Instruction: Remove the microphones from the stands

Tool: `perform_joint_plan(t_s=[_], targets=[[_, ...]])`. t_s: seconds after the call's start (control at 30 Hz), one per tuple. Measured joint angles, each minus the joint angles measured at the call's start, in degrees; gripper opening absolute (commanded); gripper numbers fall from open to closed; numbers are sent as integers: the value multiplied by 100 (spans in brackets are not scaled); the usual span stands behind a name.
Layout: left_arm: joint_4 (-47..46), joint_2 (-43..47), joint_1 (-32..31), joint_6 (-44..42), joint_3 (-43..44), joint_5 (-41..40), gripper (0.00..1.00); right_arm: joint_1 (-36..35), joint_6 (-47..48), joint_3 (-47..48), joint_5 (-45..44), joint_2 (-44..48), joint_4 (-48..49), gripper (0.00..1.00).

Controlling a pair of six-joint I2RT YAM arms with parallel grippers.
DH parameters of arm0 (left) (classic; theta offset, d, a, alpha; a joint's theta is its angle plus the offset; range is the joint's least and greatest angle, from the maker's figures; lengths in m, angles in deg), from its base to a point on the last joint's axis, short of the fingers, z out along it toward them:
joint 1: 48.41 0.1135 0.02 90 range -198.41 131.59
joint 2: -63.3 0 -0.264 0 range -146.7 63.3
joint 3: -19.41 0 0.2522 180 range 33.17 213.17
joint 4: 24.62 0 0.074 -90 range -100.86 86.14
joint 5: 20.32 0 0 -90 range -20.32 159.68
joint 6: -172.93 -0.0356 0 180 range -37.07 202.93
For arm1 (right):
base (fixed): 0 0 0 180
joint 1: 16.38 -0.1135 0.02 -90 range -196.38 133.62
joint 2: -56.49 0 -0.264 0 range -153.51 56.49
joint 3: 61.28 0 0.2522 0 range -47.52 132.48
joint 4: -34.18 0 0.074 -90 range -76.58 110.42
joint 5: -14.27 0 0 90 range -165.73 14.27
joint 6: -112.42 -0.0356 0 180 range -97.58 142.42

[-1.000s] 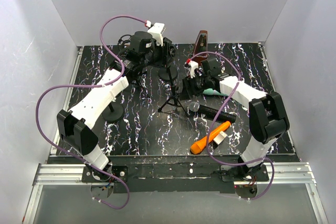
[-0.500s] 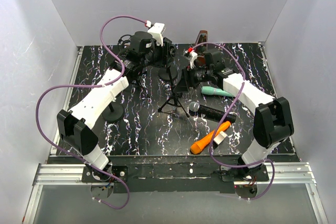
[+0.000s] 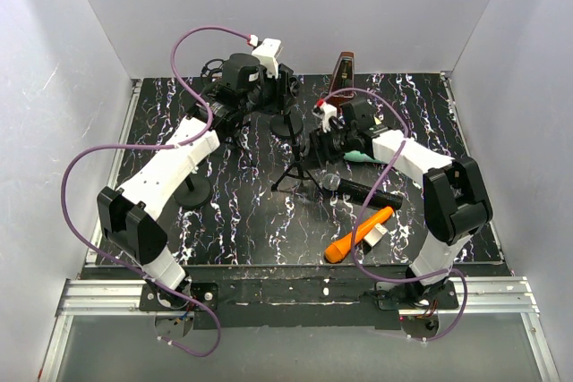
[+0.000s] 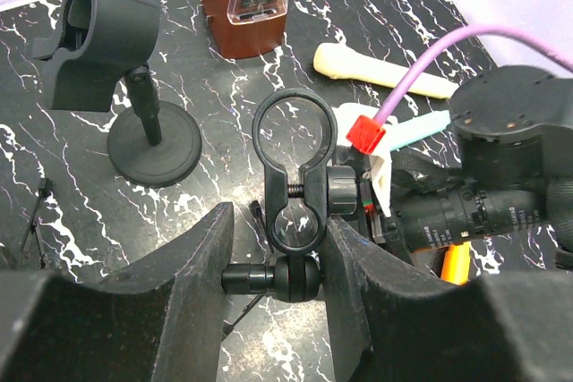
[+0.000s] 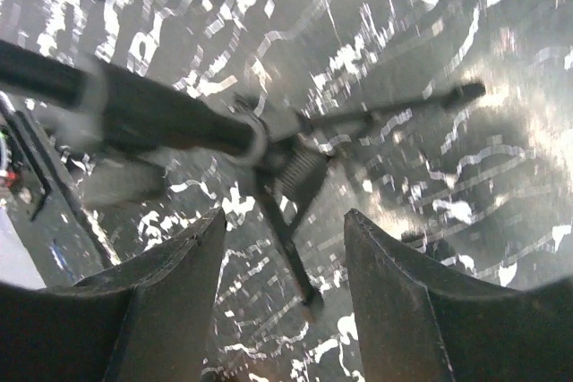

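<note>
The black tripod stand [image 3: 300,165] stands mid-mat, its empty ring clamp [image 4: 294,127] facing the left wrist camera. My left gripper [image 3: 285,93] [image 4: 277,218] is shut on the stand's ball joint just under that clamp. The black microphone [image 3: 363,190], with a grey mesh head, lies flat on the mat right of the tripod, apart from it. My right gripper [image 3: 316,145] [image 5: 282,216] hangs open low beside the tripod, nothing between its fingers. The right wrist view is blurred and shows the stand's pole [image 5: 152,116] and legs.
A second stand with a clip on a round base [image 4: 152,142] and a brown metronome [image 3: 344,69] sit at the back. A teal object [image 3: 369,158], an orange handle-shaped object [image 3: 358,234] and another round base [image 3: 191,190] lie around the mat.
My right gripper rose toward the back, then came down again beside the tripod. The left gripper, the stand and the microphone have stayed where they were.
</note>
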Motion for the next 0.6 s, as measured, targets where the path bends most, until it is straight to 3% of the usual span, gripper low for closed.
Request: perform_joint_plan(t_s=[0.2,0.3,0.47,0.6], targets=[[-2,0,0,-28,0,11,2,94,481,-367,-149,138,-415,72],[-4,0,0,-72,0,50,25,142,601,-302,-131,492,-695,76],[-50,0,0,-389,-2,518,54,437,654,802,-105,732,-1683,78],[-157,-2,-4,-691,37,1049,72,922,627,1587,-155,841,-2321,79]])
